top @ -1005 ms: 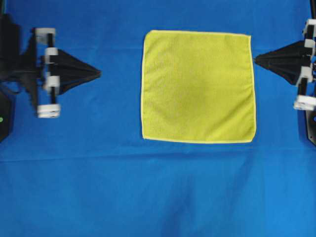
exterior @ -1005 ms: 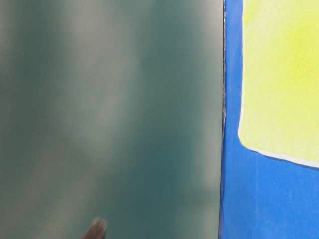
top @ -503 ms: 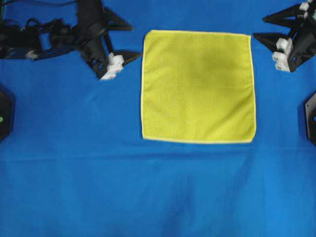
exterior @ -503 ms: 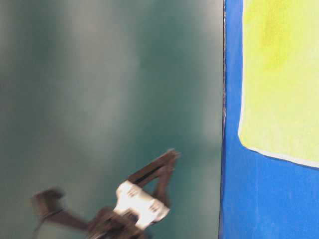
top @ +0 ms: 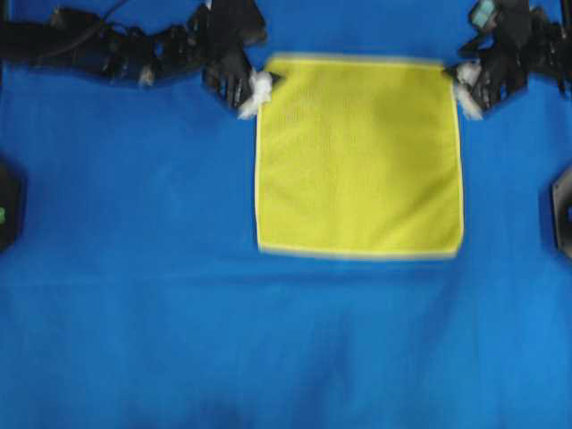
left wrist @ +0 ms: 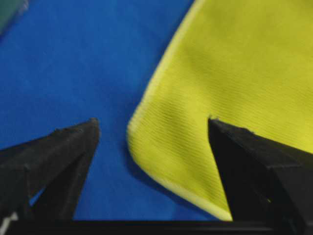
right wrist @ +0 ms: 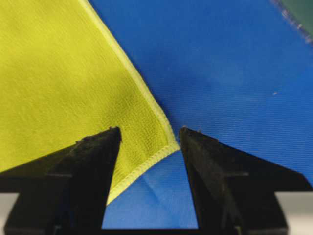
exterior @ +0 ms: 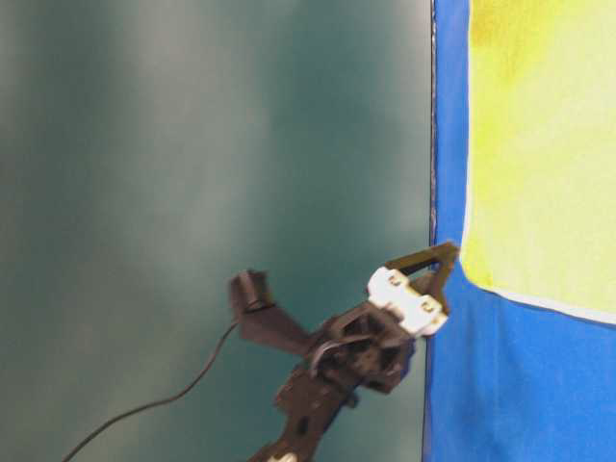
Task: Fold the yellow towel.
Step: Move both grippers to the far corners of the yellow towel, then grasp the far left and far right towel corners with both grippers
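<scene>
The yellow towel (top: 359, 157) lies flat and unfolded on the blue cloth (top: 268, 349) (toward the far side in the overhead view). The left gripper (left wrist: 154, 128) stands wide at its far left corner, holding nothing. The right gripper (right wrist: 149, 134), also spread and empty, straddles the far right corner.

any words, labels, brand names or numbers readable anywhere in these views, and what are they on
None can be read.
The yellow towel is plain, with a paler hem and no tag in sight.
The blue cloth under it is bare of print.
The left gripper and right gripper show only black jaws; their white parts in the overhead view are too blurred to show any marking.
</scene>
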Robot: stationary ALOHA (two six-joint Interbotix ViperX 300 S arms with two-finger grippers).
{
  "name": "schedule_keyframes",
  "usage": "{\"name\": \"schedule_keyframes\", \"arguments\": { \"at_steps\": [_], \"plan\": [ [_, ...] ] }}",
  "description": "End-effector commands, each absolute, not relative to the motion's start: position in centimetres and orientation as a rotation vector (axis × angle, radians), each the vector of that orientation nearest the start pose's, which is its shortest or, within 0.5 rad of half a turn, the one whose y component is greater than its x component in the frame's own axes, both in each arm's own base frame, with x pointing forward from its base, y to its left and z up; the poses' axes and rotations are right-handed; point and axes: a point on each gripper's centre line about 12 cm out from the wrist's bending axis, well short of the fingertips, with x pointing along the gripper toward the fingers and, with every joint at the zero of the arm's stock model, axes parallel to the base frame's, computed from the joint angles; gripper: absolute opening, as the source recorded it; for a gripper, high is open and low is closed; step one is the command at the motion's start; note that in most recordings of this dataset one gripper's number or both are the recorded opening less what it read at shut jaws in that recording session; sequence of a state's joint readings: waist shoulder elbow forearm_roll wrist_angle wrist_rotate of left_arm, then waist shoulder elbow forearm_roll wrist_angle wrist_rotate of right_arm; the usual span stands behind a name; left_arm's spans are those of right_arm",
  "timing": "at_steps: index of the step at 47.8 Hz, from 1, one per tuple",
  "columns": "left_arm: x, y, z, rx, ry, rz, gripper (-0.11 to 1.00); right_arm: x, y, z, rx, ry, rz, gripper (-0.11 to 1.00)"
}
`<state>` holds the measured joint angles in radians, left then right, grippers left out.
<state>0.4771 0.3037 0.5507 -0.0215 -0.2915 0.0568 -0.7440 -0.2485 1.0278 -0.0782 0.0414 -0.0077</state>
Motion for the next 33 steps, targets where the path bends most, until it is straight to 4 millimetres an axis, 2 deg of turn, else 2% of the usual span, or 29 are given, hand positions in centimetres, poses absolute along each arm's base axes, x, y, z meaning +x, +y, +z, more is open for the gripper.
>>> {"name": "schedule_keyframes", "arguments": {
  "at_steps": [1,11,25,28,33],
  "plan": [
    [40.0,22.0,11.1,-0.098,0.528,0.485,0.85,21.0,-19.8,13.3,0.224,0.8,-0.677,0.56],
    [40.3,23.0,8.9,-0.112,0.562,0.499,0.85,20.9,-20.7,10.9,0.246,0.827,-0.691,0.56],
    [40.2,22.5,8.5,-0.118,0.589,0.49,0.82,20.6,-21.4,8.9,0.267,0.854,-0.703,0.53],
    [40.2,22.1,8.2,-0.121,0.614,0.48,0.76,20.5,-21.3,8.9,0.264,0.858,-0.7,0.45],
    [40.3,21.6,8.0,-0.117,0.641,0.465,0.47,20.4,-21.1,8.9,0.264,0.865,-0.698,0.14]
  ]
}}
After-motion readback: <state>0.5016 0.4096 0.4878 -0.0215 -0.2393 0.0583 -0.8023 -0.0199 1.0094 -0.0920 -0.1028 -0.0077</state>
